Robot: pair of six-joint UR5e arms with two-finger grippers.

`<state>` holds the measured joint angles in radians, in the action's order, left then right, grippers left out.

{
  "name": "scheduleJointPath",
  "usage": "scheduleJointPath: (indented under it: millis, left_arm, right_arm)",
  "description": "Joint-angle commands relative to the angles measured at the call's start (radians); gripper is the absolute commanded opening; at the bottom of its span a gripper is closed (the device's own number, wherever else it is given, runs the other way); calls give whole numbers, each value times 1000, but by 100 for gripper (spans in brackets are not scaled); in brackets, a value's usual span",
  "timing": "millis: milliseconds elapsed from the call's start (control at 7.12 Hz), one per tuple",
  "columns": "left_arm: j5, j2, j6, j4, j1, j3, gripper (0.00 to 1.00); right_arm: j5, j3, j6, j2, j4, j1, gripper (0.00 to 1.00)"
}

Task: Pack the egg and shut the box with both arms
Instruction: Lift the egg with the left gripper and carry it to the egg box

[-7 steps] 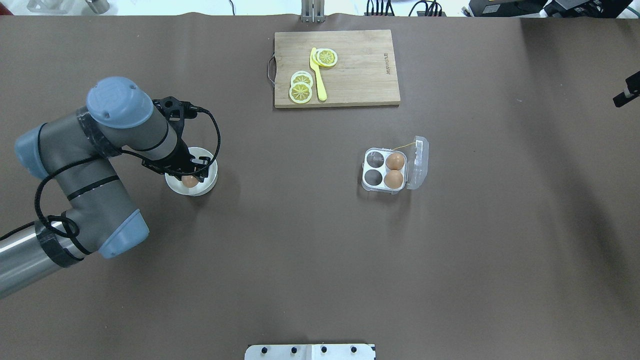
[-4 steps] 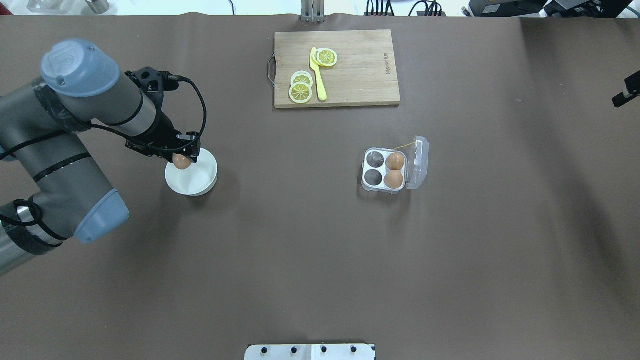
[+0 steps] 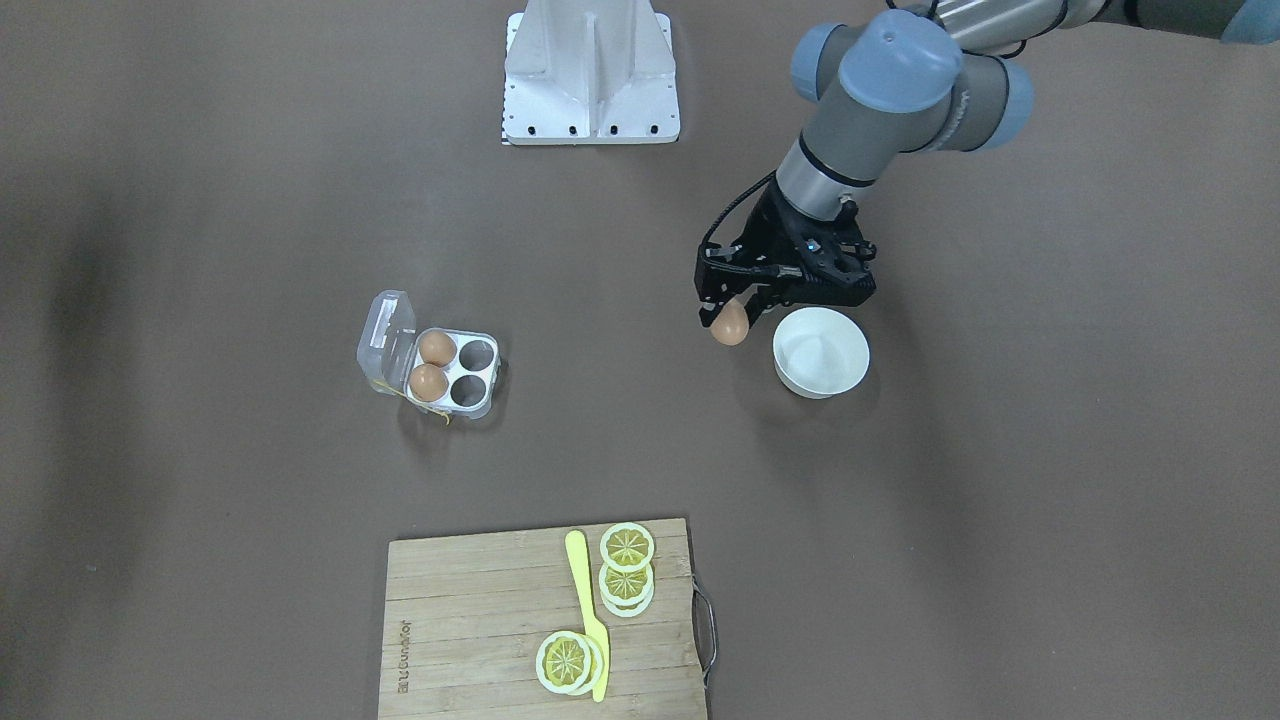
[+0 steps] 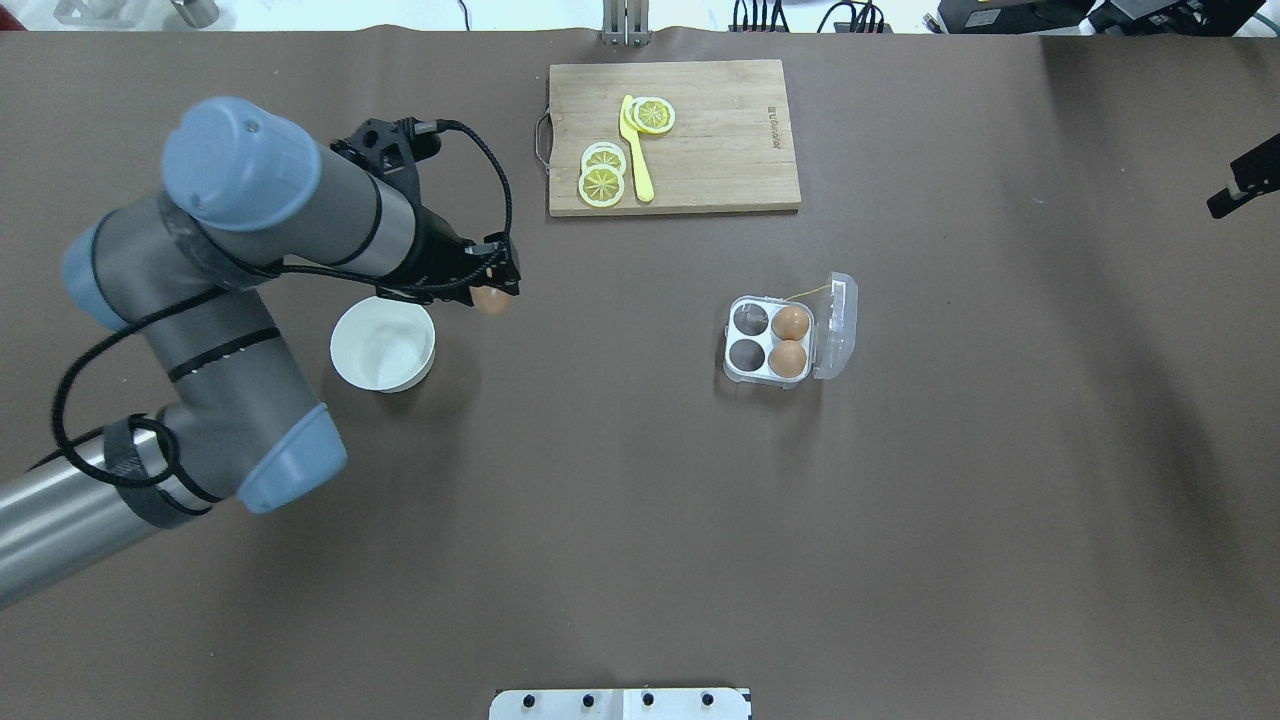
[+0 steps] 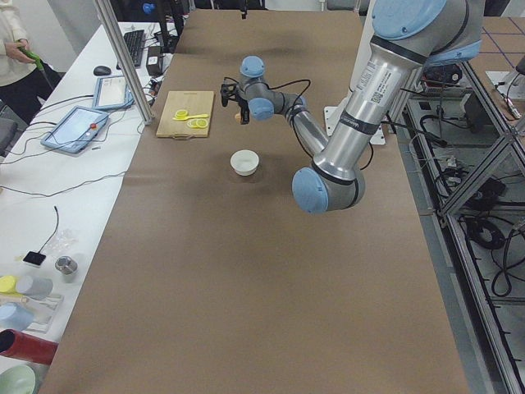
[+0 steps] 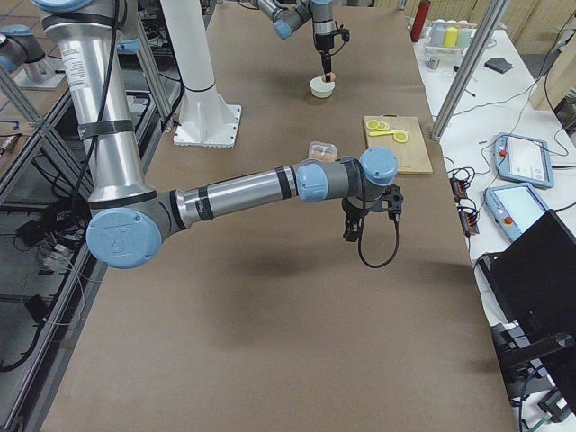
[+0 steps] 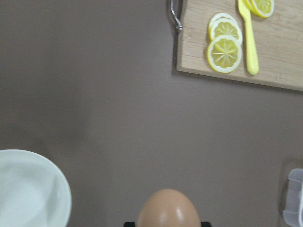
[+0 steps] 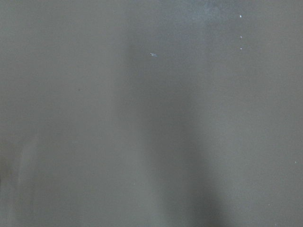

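Observation:
My left gripper (image 4: 490, 297) is shut on a light-brown egg (image 4: 492, 300) and holds it above the table, just right of the white bowl (image 4: 383, 345). The egg also shows in the front view (image 3: 730, 326) and at the bottom of the left wrist view (image 7: 168, 210). The clear four-cell box (image 4: 768, 338) lies open further right, its lid (image 4: 838, 325) folded back. Two brown eggs (image 4: 790, 322) fill its right cells; the left cells are empty. My right gripper (image 6: 351, 232) hangs over bare table beyond the box; it is open.
A wooden cutting board (image 4: 700, 150) with lemon slices and a yellow knife (image 4: 636, 150) lies at the far middle of the table. The white metal stand (image 3: 590, 70) sits at the robot's edge. The bowl holds nothing.
My left gripper has lifted the egg out of the bowl and carried it to the right, past the bowl's rim. The box has not moved.

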<state>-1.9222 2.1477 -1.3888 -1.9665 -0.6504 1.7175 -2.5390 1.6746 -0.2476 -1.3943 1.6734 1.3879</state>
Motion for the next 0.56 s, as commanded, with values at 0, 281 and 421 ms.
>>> scheduleJointPath:
  millis: [0,281,421]
  left_arm:
    - [249,134,-122,-116,153,-138,0]
    - [404,251,-137,-201,218,-258,0]
    - [423,318,-136,-231,219,-332,0]
  right_arm:
    - [-1,-4,-85,0,-68,-30,100]
    - [-3,-1,-124,-2,-86,-44,100]
    - [-3,-1,-124,-3,-86,-46,100]
